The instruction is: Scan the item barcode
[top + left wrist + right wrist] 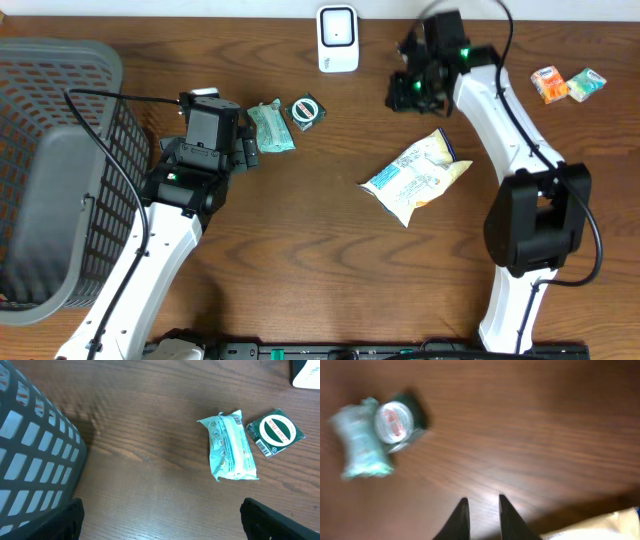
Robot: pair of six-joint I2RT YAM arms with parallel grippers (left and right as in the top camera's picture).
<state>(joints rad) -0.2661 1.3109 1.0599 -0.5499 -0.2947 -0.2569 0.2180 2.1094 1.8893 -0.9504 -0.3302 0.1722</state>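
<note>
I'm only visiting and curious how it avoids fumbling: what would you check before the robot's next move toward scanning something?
1. Is the left gripper wide open and empty: ok.
2. Does the teal packet lie free on the table ahead of it: ok.
3. Is the packet's barcode facing up: cannot tell.
4. Is a barcode showing on the green tin: ok, along its near edge.
5. Is the white scanner unblocked: ok.
6. Is the right gripper ready to grasp: not ok, it is empty with only a narrow gap between its fingers.
</note>
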